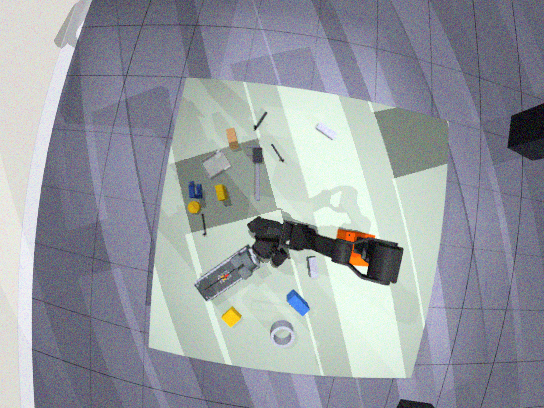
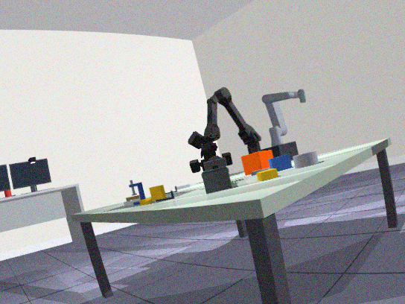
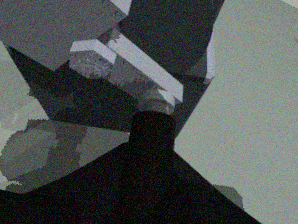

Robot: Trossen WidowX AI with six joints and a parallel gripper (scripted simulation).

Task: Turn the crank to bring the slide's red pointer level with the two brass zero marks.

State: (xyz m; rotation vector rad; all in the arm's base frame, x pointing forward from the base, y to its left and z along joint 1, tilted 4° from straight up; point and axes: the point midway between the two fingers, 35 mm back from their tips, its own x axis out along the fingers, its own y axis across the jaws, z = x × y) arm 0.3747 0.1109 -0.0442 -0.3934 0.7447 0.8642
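1. My hand (image 1: 259, 251) (image 2: 211, 162) (image 3: 147, 155) is closed on the crank handle (image 3: 156, 105), at one end of the gray machine (image 1: 216, 284) (image 2: 217, 181) (image 3: 50, 30).
2. I see the red pointer (image 1: 225, 276) on the machine's top.
3. A yellow block (image 1: 231, 316) (image 2: 267, 174) sits near the machine.

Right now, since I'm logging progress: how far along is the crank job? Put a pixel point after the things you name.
Reached already: the gripper (image 1: 266, 253) is at the crank end of the machine (image 1: 207, 290) (image 2: 217, 180). In hand: it is shut on what appears to be the crank handle (image 3: 154, 106). Left: confirming the red pointer (image 1: 225, 276) is level, which I cannot tell here, then letting go.
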